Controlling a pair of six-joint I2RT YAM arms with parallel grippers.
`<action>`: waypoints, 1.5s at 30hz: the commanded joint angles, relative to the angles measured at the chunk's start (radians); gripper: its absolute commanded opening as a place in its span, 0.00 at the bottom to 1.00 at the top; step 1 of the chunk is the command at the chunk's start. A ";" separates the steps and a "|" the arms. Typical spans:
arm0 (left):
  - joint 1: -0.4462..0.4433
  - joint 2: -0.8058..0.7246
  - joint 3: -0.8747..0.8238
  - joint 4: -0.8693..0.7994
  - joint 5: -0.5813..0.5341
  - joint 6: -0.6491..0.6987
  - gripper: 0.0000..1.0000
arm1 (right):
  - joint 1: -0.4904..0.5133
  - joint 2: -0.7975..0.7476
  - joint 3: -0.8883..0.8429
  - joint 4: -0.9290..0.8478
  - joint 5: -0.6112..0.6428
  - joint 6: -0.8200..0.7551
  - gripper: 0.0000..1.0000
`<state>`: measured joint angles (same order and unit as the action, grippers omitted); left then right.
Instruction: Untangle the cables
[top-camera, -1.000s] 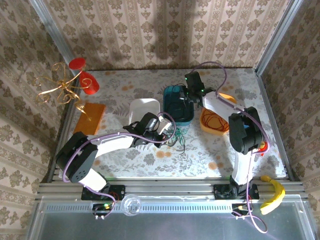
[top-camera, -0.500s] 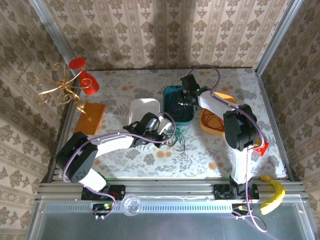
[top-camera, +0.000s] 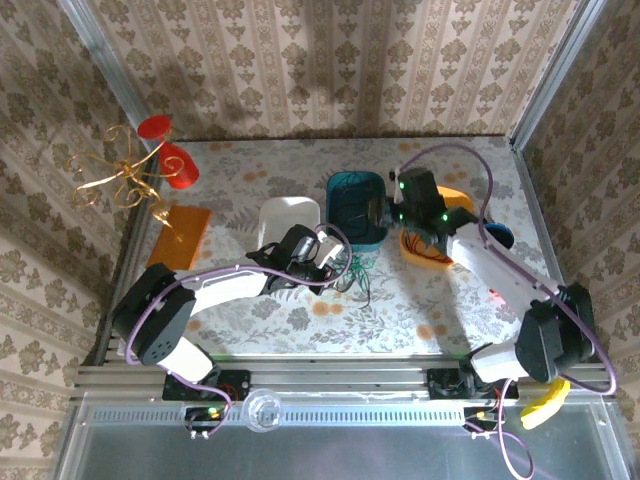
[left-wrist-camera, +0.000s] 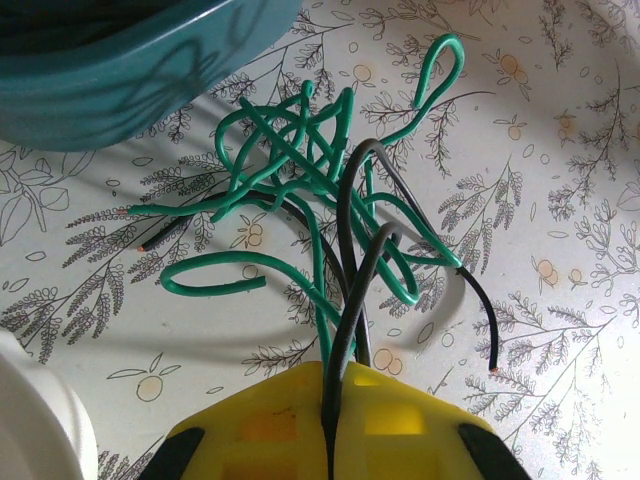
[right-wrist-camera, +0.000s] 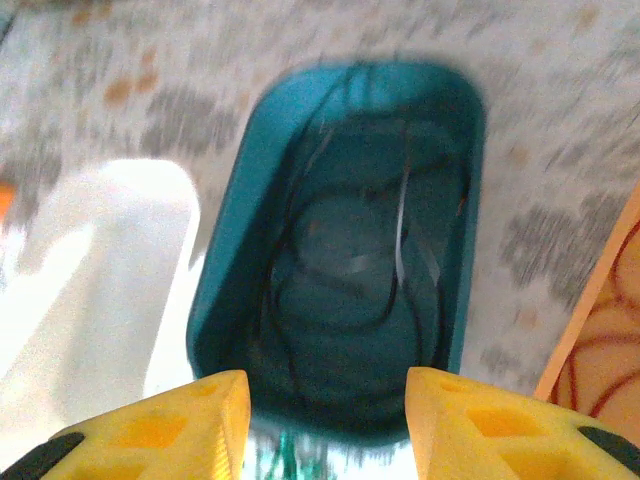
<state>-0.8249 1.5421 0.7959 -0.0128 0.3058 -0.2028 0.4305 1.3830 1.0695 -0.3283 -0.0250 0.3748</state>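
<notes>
A tangle of green cables (left-wrist-camera: 300, 170) and dark cables (left-wrist-camera: 372, 250) lies on the flowered table, just in front of the teal bin (left-wrist-camera: 130, 70). My left gripper (left-wrist-camera: 330, 410) is shut on a dark strand and a green strand of that tangle (top-camera: 355, 272). My right gripper (right-wrist-camera: 325, 430) hangs open above the teal bin (right-wrist-camera: 240, 250), with nothing between its yellow fingers (right-wrist-camera: 500, 425). A loose dark cable (right-wrist-camera: 375, 300) is coiled inside this bin. In the top view the right gripper (top-camera: 383, 213) is over the bin's right edge. A red-orange cable (top-camera: 428, 242) rests in the orange bin.
A white bin (top-camera: 288, 222) stands left of the teal bin (top-camera: 352, 205); the orange bin (top-camera: 415, 255) stands to its right. A gold wire stand with red cups (top-camera: 135, 170) and an orange block (top-camera: 180, 232) are at the far left. A banana (top-camera: 548, 390) lies off the table, front right.
My right gripper has opened and drawn back to the right, above the teal bin, and its arm has swung outward. The left gripper and its cables have not moved.
</notes>
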 joint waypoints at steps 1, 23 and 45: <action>-0.005 -0.005 -0.006 0.013 0.003 -0.012 0.02 | 0.048 -0.039 -0.100 -0.115 -0.182 -0.060 0.46; -0.011 0.001 0.015 -0.026 0.028 0.001 0.02 | 0.155 0.325 -0.122 0.061 -0.020 -0.088 0.34; 0.009 -0.095 -0.064 -0.026 -0.105 -0.035 0.00 | -0.040 -0.302 -0.347 -0.199 0.286 0.184 0.01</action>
<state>-0.8284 1.4723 0.7506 -0.0219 0.2241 -0.2134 0.4309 1.1561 0.7410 -0.4324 0.1719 0.4725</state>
